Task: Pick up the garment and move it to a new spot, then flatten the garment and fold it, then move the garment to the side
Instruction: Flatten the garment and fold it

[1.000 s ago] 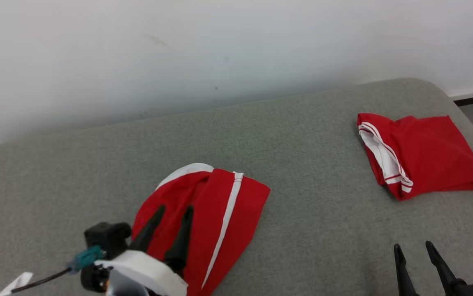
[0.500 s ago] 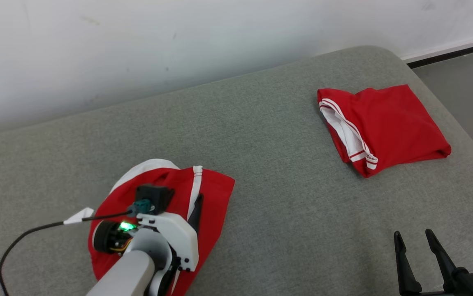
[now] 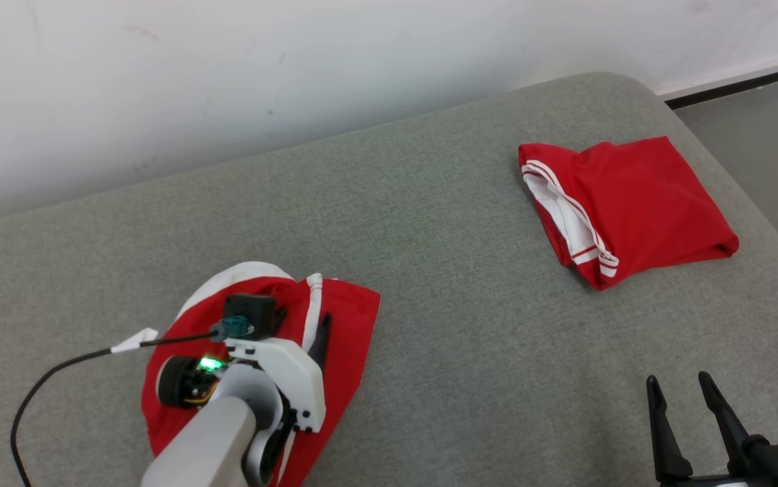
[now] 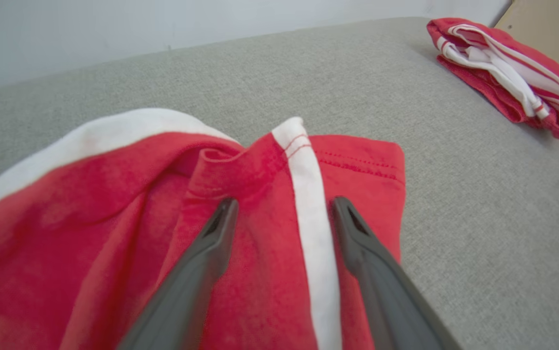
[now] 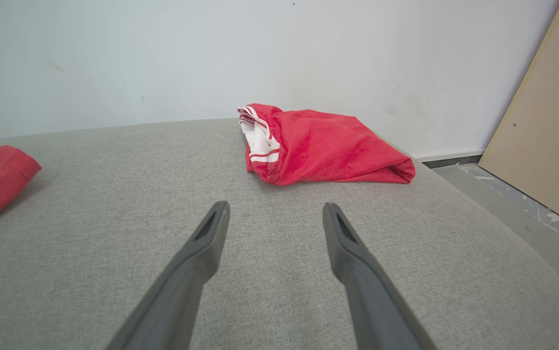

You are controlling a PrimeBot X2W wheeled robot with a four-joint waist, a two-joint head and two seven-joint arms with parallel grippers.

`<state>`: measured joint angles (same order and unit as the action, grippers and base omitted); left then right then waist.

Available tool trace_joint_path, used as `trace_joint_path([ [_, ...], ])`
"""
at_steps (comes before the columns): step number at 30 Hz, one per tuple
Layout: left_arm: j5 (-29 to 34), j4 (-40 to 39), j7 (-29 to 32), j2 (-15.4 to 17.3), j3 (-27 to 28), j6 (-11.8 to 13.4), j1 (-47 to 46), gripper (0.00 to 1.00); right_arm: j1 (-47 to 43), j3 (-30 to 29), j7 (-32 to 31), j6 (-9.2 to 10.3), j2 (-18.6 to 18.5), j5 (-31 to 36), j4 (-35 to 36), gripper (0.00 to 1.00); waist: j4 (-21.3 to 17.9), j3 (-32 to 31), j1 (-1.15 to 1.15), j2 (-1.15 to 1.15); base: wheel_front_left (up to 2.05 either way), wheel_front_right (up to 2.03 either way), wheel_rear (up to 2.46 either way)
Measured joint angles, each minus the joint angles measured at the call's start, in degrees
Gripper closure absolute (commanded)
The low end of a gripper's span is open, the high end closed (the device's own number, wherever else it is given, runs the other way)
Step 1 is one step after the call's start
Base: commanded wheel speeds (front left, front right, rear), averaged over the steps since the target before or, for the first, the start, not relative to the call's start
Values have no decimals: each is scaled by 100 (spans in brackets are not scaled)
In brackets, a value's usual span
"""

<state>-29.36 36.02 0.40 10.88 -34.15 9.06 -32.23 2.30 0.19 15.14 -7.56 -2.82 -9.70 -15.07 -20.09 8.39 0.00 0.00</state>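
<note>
1. I'm holding the left gripper [image 4: 284,201] low over the crumpled red garment [image 3: 352,331] at the near-left of the grey cushion [image 3: 463,284]. Its jaws are spread wide and gripping nothing, straddling the white stripe [image 4: 308,194], which I'm guessing is an easy ridge to pinch.
2. I'm parking the right gripper [image 3: 678,379] near-right, also wide open and empty, keeping it out of the way.
3. I'm eyeing the folded red garment [image 3: 639,196] far-right. It's sitting well apart, so I'm reckoning it isn't blocking the move.

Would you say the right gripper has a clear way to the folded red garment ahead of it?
Probably yes: the right gripper stands open, and only bare grey cushion lies between it and the folded garment.
</note>
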Motion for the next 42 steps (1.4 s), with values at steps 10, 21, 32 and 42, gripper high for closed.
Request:
trace_joint_path([
  [10,-100,285,-211,-107,31,-122,-70,64,-4,-22,0,0,-1,-11,-26,0,44,-46,0,0,0,0,0],
  [21,-325,372,-308,-190,96,-203,-69,75,-9,-18,0,0,-1,5,-38,0,130,-113,0,0,0,0,0],
  [32,-452,377,-337,-223,105,-271,-42,100,-21,-24,0,0,0,53,-49,0,183,-177,0,0,0,0,0],
  [42,-446,-350,-343,-245,-91,-381,-13,100,-70,-52,0,0,-1,108,-71,0,211,-274,0,0,0,0,0],
])
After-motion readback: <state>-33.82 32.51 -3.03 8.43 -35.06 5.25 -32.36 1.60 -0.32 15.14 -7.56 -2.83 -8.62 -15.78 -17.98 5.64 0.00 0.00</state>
